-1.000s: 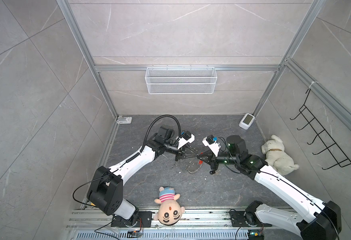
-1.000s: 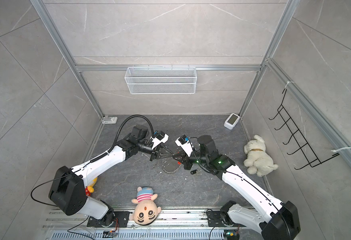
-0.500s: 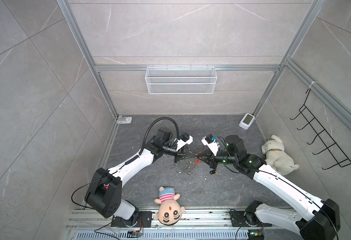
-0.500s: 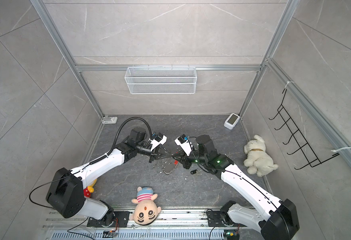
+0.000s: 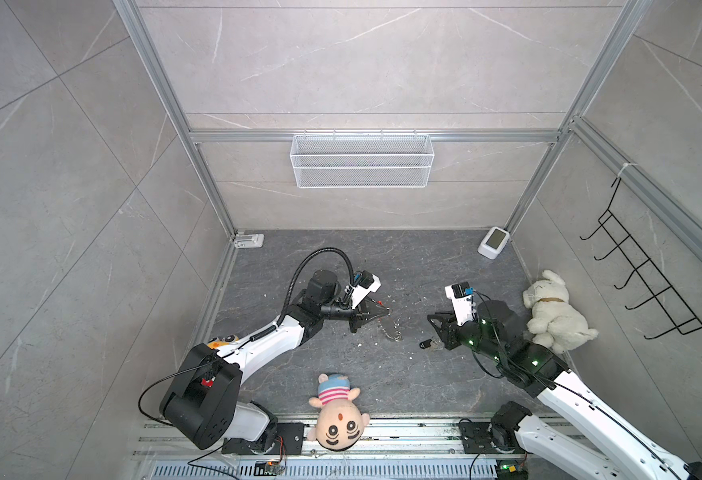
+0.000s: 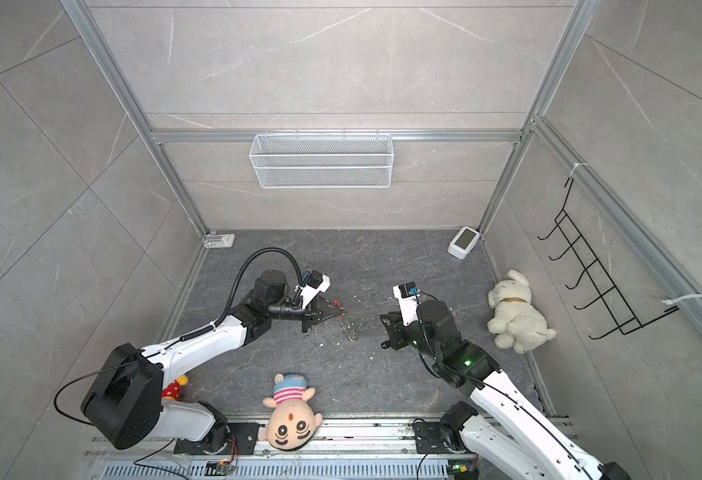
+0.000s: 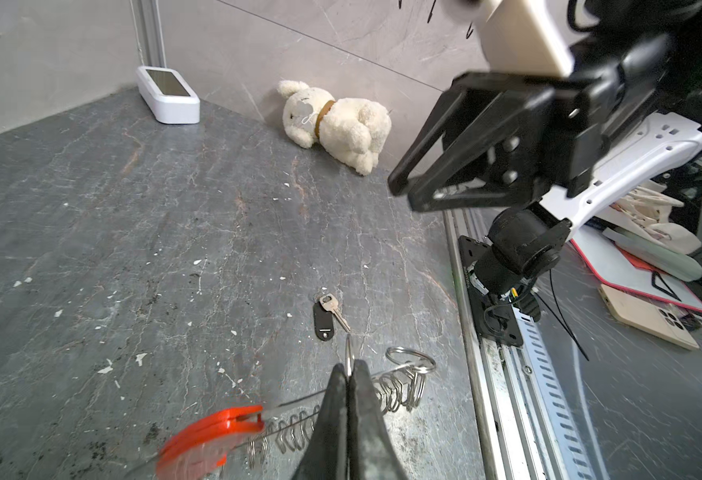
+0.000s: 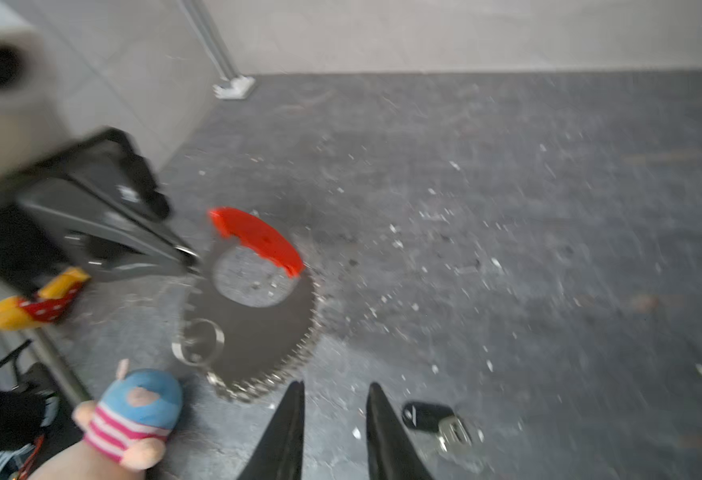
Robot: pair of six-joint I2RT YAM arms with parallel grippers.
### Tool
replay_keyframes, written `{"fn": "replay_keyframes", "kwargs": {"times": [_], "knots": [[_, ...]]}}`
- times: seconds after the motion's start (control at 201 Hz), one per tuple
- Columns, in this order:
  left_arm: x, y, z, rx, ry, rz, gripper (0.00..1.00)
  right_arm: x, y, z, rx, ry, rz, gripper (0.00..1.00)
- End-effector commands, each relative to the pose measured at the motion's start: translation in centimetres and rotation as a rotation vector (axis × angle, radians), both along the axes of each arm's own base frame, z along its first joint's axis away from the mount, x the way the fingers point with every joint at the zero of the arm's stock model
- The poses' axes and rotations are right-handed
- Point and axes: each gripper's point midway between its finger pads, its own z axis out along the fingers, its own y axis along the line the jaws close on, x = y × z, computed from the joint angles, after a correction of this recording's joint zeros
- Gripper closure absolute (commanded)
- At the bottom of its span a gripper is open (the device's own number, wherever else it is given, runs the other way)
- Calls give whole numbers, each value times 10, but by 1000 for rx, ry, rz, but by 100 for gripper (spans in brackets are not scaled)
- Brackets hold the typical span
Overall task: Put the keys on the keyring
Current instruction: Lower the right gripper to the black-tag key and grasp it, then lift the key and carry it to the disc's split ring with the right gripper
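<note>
I see my left gripper [image 5: 386, 311] clamped on the keyring [image 5: 391, 330], its small silver rings dangling toward the dark floor [image 5: 416, 266] and the red segment just behind the tips. The keys [image 5: 426, 344] lie on the floor just beside my right gripper [image 5: 436, 328], apart from the keyring. A white plush dog [image 5: 557, 316] rests near the right wall.

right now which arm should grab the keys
Right. The right gripper is open and empty, with the keys lying loose just beside it. The left gripper is shut on the keyring, so it is busy.
</note>
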Motion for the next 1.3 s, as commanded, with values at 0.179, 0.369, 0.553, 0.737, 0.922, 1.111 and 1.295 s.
{"fn": "replay_keyframes", "kwargs": {"times": [0.179,0.369,0.553,0.737,0.922,1.111,1.295], "knots": [[20,7,27,-54,-44,193,100,-13,-38,-111,-168,388,-278,70],[18,10,26,-17,-13,193,100,-14,-36,-142,-248,494,-274,69],[19,11,23,-4,-7,206,100,-5,-34,-151,-275,491,-280,70],[25,13,23,20,-22,241,100,12,-29,-157,-314,482,-268,73],[25,12,23,28,-19,230,100,26,-27,-160,-302,490,-277,73],[23,11,22,34,-11,215,100,35,-28,-163,-286,503,-281,74],[23,10,20,36,-5,206,100,37,-26,-167,-288,520,-268,79]]}}
